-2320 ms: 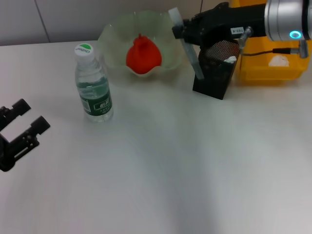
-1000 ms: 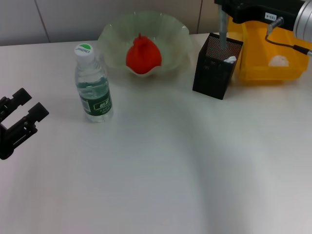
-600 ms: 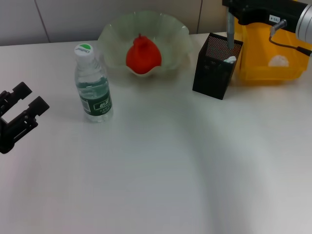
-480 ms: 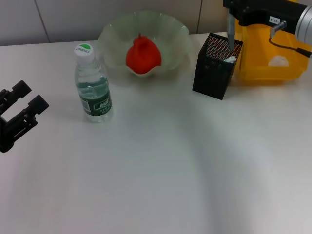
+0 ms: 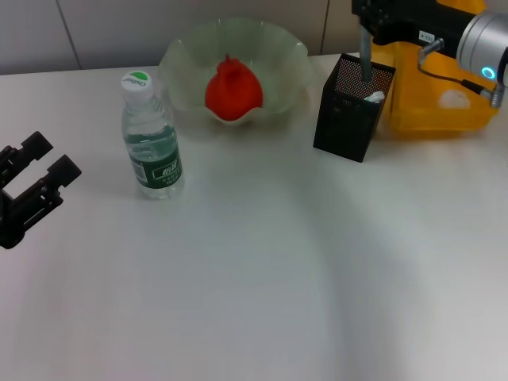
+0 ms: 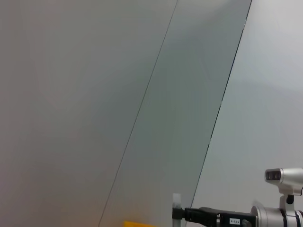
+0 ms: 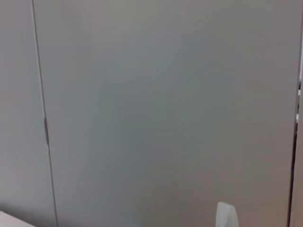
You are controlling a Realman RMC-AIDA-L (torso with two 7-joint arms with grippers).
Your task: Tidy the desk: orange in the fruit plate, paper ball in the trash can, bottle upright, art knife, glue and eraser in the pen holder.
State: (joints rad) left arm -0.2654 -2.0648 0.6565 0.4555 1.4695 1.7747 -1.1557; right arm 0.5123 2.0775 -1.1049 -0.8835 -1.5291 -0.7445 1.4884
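Right gripper [image 5: 367, 28] at far right, closed on art knife [image 5: 364, 55], held upright with its lower end in pen holder [image 5: 353, 107]. Advice: stay vertical, clear the mesh rim, release low. Left gripper [image 5: 38, 176] idle, open, near left of bench [image 5: 262, 270]

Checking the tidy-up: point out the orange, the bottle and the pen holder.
orange [image 5: 233, 91], head view, on the middle of the fruit's red body.
bottle [image 5: 161, 165], head view, on its dark green label.
pen holder [image 5: 343, 127], head view, on its front mesh wall.
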